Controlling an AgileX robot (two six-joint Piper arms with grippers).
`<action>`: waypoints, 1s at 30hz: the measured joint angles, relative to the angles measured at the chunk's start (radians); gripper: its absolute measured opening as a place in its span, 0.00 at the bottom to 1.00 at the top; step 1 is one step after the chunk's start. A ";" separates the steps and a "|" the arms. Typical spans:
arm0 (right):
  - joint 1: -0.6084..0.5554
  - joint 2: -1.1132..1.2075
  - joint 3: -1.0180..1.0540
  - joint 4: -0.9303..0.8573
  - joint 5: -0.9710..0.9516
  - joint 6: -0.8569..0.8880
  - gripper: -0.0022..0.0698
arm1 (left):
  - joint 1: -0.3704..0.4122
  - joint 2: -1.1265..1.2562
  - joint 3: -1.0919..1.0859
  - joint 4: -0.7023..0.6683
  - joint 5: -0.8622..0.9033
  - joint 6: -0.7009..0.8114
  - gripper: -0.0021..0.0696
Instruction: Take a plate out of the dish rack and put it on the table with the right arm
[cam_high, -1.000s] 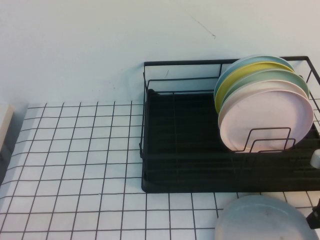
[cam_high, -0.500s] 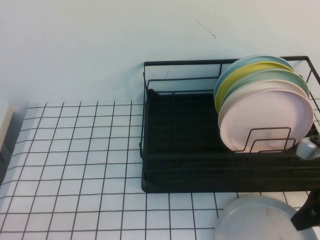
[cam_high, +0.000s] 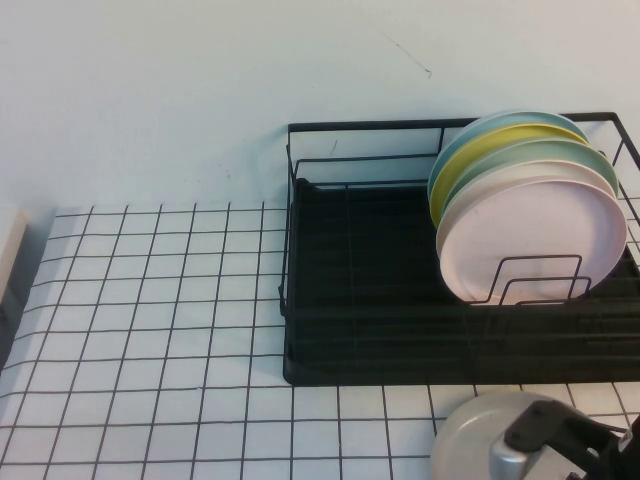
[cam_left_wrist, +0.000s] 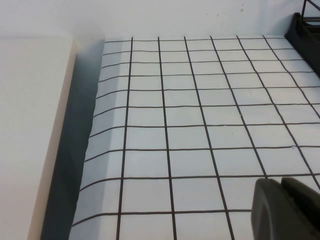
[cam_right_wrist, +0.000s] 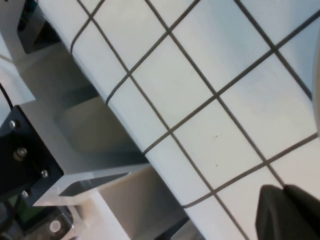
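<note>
The pale grey-white plate (cam_high: 468, 432) lies on the white gridded table (cam_high: 150, 330) at the front right, just in front of the black wire dish rack (cam_high: 360, 300). My right gripper (cam_high: 560, 440) hangs over the plate's right part. In the right wrist view its black fingers (cam_right_wrist: 287, 215) are pressed together with nothing showing between them, above the table near its front edge. My left gripper (cam_left_wrist: 289, 207) is shut and empty, low over the table at the left, out of the high view. The rack's corner shows in the left wrist view (cam_left_wrist: 305, 27).
Pink (cam_high: 535, 240), green (cam_high: 585, 160), yellow (cam_high: 470, 160) and blue (cam_high: 500, 122) plates stand upright at the rack's right end. A pale board (cam_left_wrist: 30, 125) lies beside the table's left edge. The robot's frame (cam_right_wrist: 55, 150) sits below the table's front edge.
The right arm has swung in from the right edge and now sits over the plate's right part. The plate has hardly moved in the view.
</note>
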 joint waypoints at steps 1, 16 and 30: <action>0.004 0.000 0.000 -0.003 -0.006 0.006 0.04 | 0.000 0.000 0.000 0.000 0.000 0.000 0.02; 0.007 -0.146 -0.101 -0.458 -0.148 0.307 0.04 | 0.000 0.000 0.000 0.000 0.000 0.000 0.02; 0.007 -0.815 -0.014 -0.745 -0.487 0.538 0.04 | 0.000 0.000 0.000 0.000 0.000 0.000 0.02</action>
